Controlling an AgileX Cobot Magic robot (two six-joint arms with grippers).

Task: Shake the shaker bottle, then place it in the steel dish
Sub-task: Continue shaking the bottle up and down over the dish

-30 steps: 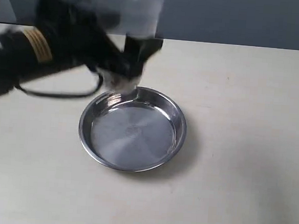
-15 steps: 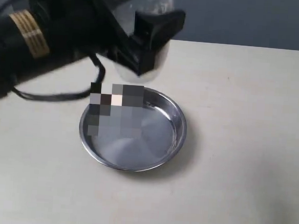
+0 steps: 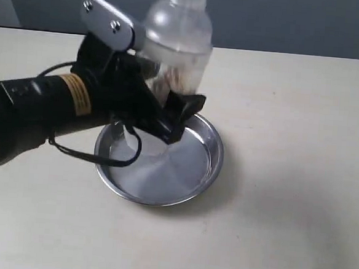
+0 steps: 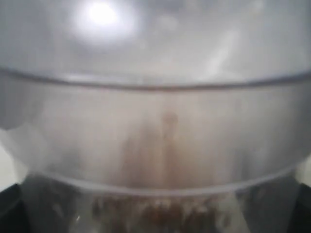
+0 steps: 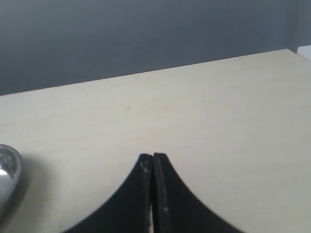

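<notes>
The frosted shaker bottle (image 3: 177, 42) stands upright in the air above the far rim of the steel dish (image 3: 195, 172), brown granules showing in its lower part. My left gripper (image 3: 169, 109) is shut on the bottle's lower body, its black fingers wrapped round it. In the left wrist view the shaker bottle (image 4: 155, 121) fills the frame and hides all but the tips of the jaws. The right gripper (image 5: 153, 158) is shut with nothing in it, low over bare table. An edge of the steel dish (image 5: 7, 174) shows in the right wrist view.
The beige table (image 3: 289, 148) carries the dish near its middle. A dark grey wall (image 3: 286, 22) runs behind the far edge. My left arm (image 3: 39, 109) with its black cable reaches in from the left over the dish's left side.
The left arm has come down and swung toward the dish with the bottle, which has dropped only a little and is still held high.
</notes>
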